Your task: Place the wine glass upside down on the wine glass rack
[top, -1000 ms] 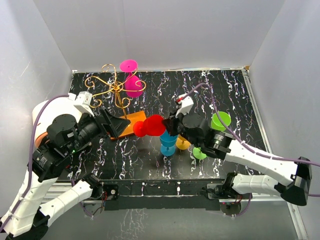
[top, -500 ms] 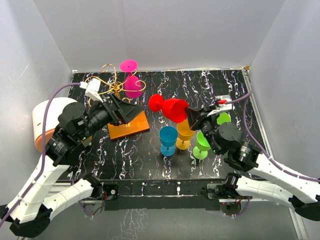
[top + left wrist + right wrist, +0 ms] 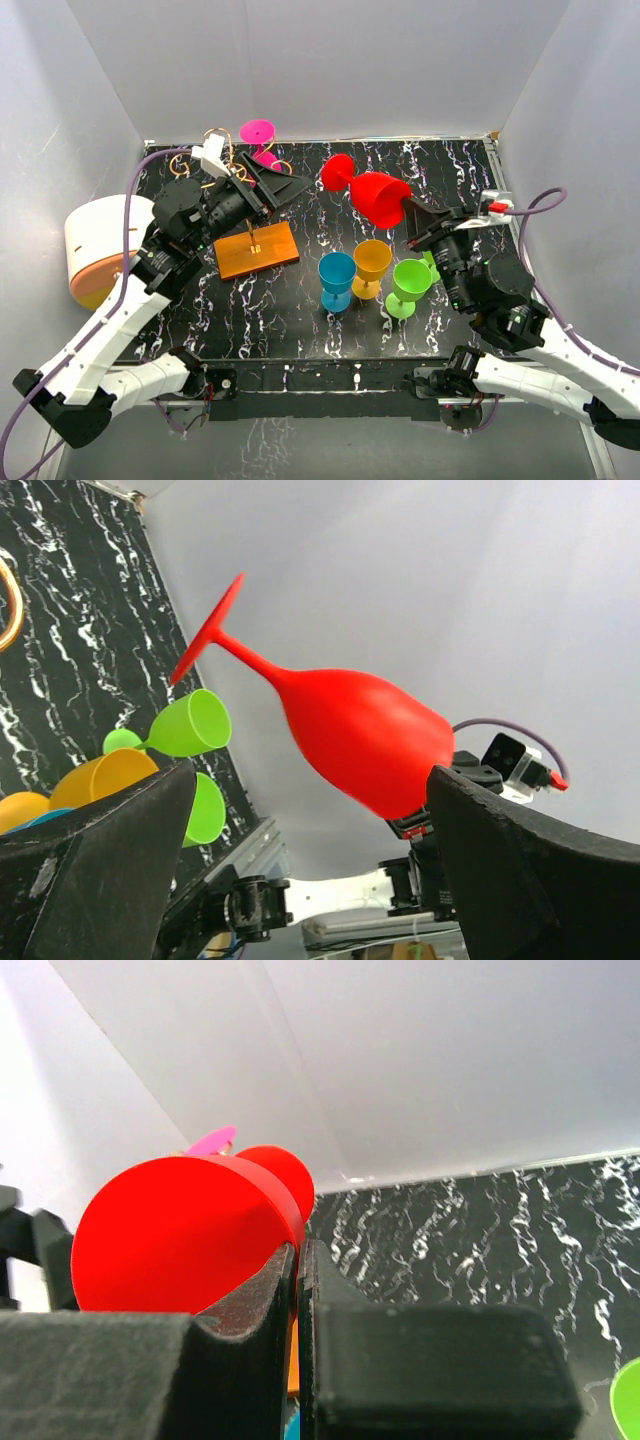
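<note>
Right of the wine glass rack (image 3: 258,250), the right tool (image 3: 412,213) clamps the red wine glass (image 3: 378,197) by its rim, a pinch plain from its wrist. The left tool (image 3: 290,187) gapes wide and empty beside the rack.

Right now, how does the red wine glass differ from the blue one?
The red wine glass hangs tipped sideways in the air; the blue wine glass stands upright on the table. The right gripper pinches the red rim; nothing holds the blue. Both have stems.

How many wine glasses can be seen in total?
6: pink on the rack; red in the right tool, in the air; blue, orange and green standing together; a second green behind, mostly hidden by the right arm.
</note>
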Controlling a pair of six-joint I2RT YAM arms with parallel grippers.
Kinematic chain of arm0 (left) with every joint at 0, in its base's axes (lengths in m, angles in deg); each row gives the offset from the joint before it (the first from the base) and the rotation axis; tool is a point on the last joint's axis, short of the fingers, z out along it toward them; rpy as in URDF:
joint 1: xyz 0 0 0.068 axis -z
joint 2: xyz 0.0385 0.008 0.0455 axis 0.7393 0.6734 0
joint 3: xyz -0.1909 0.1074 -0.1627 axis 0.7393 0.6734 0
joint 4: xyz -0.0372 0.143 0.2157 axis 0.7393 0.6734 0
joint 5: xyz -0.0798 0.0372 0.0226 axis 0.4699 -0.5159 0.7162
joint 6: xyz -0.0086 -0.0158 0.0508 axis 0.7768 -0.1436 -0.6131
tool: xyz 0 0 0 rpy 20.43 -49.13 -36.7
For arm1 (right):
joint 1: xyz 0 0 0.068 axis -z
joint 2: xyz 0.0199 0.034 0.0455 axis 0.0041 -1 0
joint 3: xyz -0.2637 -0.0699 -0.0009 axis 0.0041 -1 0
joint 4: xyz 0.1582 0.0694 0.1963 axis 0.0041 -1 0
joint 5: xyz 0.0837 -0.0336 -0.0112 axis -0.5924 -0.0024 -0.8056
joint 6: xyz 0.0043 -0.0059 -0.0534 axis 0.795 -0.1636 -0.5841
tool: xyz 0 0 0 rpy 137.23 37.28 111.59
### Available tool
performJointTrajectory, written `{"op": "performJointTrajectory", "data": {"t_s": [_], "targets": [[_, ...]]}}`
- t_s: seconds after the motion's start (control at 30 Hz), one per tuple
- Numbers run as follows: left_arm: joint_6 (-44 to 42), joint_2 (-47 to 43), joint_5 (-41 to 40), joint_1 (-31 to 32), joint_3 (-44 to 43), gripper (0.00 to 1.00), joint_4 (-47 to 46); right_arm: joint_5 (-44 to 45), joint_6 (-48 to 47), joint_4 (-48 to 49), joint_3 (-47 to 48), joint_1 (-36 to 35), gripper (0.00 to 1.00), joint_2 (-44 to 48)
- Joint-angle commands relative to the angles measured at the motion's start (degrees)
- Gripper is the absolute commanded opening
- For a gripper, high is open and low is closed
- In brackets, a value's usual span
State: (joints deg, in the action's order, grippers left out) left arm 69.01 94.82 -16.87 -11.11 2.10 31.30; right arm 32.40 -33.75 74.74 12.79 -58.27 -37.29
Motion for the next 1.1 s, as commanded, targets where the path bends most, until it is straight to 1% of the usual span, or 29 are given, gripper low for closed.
{"op": "performJointTrajectory", "data": {"t_s": [0.0,0.17,0.23,0.33,0.5,0.6,0.73,0.8,0.87,0.93,1.07], "targets": [[5.5,0.9,0.5,0.2,-1.9,0.99,-6.9,-2.6,-0.9,9.7,3.4,-0.3,0.00,1.3],[14.0,5.1,0.9,0.2,-2.9,0.98,-12.7,-7.1,-0.2,21.5,2.0,-0.3,0.00,0.1],[15.7,6.9,0.4,0.2,-4.7,0.96,-13.6,-8.7,-0.4,25.2,1.8,-0.3,0.00,-1.5],[18.8,8.6,-0.1,0.2,-5.8,0.91,-16.1,-10.0,-1.5,28.8,2.1,-0.3,0.00,-4.3],[21.8,7.9,-1.6,0.4,-3.1,0.87,-21.5,-9.8,-3.3,33.5,2.5,-0.3,0.00,-8.0],[22.2,7.0,-3.0,0.4,-1.8,0.85,-21.5,-9.0,-3.6,35.6,2.3,-0.3,0.00,-9.5],[23.7,6.3,-5.6,0.4,-1.1,0.72,-19.4,-11.2,-3.3,37.1,2.2,-0.3,0.00,-10.8],[25.7,6.4,-6.4,0.4,-0.3,0.67,-20.8,-11.9,-2.7,37.3,2.1,-0.3,0.00,-10.9],[28.2,6.8,-6.6,0.4,0.1,0.60,-22.7,-12.2,-2.2,37.7,1.7,-0.3,0.00,-10.8],[30.2,7.2,-7.2,0.4,0.4,0.57,-24.1,-12.7,-1.9,37.7,1.5,-0.3,0.00,-10.8],[31.7,8.0,-7.8,0.4,0.6,0.47,-27.1,-13.0,-1.6,36.8,1.2,-0.3,0.00,-11.0]]}}
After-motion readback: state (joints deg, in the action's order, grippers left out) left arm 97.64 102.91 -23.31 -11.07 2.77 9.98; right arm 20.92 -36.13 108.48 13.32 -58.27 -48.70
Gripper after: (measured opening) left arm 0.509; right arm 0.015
